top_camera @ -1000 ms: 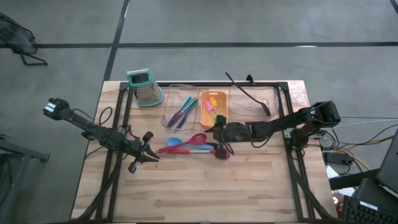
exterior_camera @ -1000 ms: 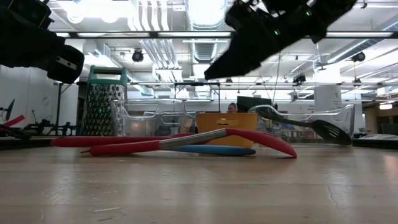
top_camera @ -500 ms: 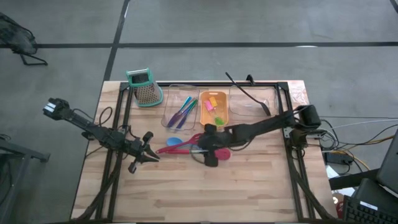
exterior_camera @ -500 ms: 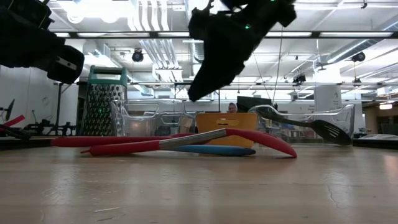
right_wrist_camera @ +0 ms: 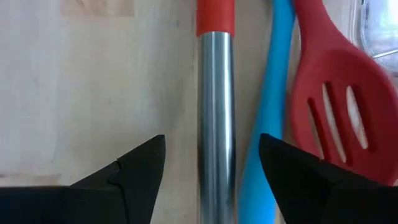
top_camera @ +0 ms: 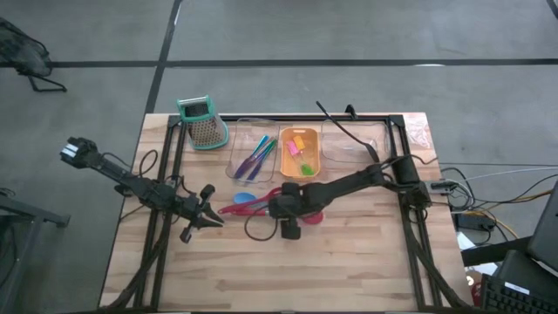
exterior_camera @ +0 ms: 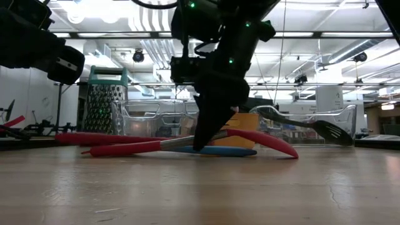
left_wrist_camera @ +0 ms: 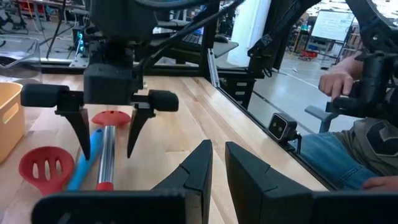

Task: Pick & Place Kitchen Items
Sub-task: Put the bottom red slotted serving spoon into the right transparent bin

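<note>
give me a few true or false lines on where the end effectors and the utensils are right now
1. The right end effector is open, with the steel-handled utensil between its fingers. True.
2. The black spoon lies on the bare wood beside the grater. False: it rests in the clear tray at the table's far right.
3. The left end effector holds a red spatula. False: it holds nothing and sits left of the utensils.
4. The orange tray holds small pieces. True.
5. A blue handle lies next to the steel one. True.
</note>
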Motion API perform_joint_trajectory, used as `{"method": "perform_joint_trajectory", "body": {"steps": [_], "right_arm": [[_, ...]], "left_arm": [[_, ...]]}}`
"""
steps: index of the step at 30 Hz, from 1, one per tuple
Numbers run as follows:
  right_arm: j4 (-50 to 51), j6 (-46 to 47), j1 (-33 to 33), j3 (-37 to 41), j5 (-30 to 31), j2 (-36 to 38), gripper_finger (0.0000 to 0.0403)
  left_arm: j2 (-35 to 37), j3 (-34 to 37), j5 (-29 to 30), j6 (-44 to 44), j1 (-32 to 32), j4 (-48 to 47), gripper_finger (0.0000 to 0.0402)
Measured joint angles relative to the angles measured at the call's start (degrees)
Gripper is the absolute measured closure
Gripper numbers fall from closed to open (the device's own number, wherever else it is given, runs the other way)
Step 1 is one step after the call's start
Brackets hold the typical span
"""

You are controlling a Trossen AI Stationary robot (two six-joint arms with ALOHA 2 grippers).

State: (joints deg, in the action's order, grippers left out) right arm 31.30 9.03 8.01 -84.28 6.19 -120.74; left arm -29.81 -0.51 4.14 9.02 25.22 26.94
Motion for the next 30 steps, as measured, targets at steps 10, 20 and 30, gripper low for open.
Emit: {"method": "perform_joint_trajectory", "body": {"steps": [10, 20, 30], "right_arm": [[3.44, -0.43, 0.24, -0.60, -0.23, 0.25, 0.0239], [6.84, -1.04, 0.50, -0.56, -2.06, 1.87, 0.0336], [8.10, -0.38, 0.72, -0.56, -2.20, 11.75, 0.0333]], "left_arm": [[-0.03, 0.00, 0.00, 0.00, 0.01, 0.00, 0.0351], [-0.03, 0.00, 0.00, 0.00, -0.01, 0.00, 0.0351], [-0.03, 0.00, 0.00, 0.00, 0.01, 0.00, 0.0351]]}}
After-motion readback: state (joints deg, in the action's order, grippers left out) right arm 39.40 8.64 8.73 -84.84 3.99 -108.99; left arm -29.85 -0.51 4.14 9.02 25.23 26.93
